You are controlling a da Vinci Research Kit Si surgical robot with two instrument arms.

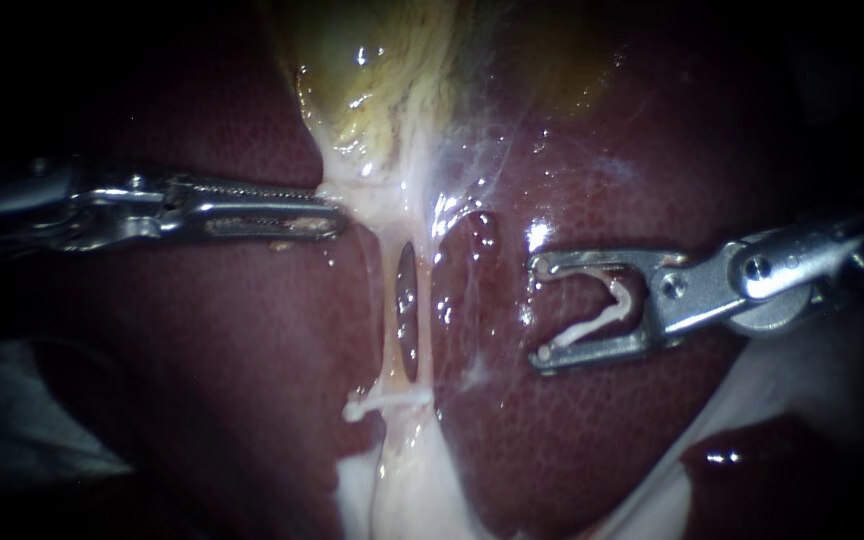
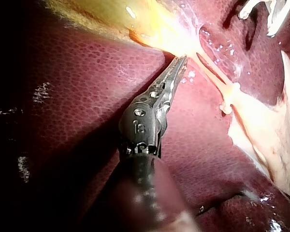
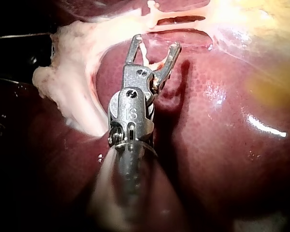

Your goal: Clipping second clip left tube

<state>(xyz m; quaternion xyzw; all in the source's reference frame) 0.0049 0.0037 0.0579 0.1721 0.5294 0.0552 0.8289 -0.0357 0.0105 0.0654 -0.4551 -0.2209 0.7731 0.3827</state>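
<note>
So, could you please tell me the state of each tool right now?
Left tool: shut on pale tissue just below the gallbladder.
Right tool: holds an open white clip between its jaws.

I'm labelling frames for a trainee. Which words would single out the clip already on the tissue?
From the yellow gallbladder, follow the pale stalk down over the liver past its slit. The clip is the white bar crossing the stalk just below that slit, knobbed at its left end. The other clip is a bent V in the right instrument, away from the stalk.
</note>
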